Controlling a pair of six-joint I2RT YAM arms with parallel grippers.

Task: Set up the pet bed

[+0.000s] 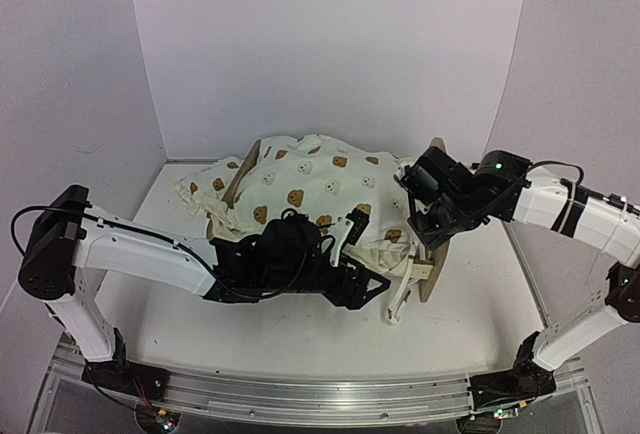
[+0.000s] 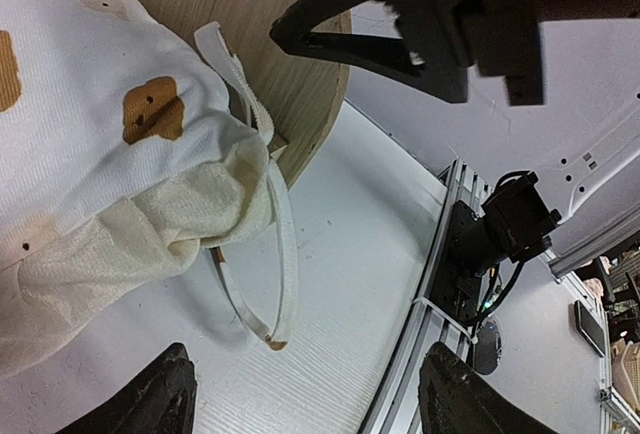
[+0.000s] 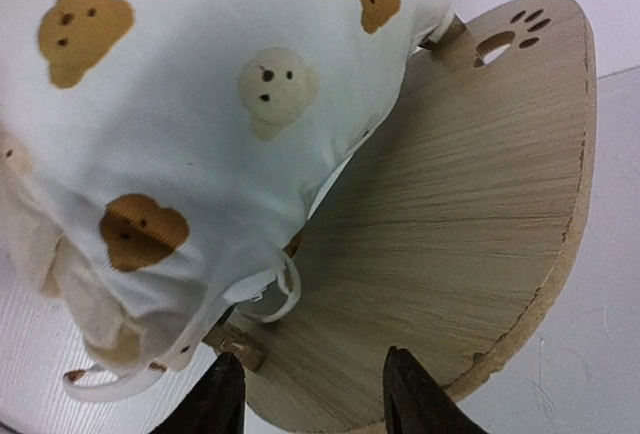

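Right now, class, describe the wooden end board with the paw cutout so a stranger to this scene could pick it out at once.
On the white table lies a cream cushion printed with bears. At its right end a flat board stands on edge. Unlike the soft cloth against it, it is pale grained wood with a rounded edge and a paw-shaped cutout.

the cushion (image 1: 320, 189) hides the base of the pet bed (image 3: 480, 204); the bottom edges of the wrist views cut off the left end effector (image 2: 308, 399) and right end effector (image 3: 312, 399).
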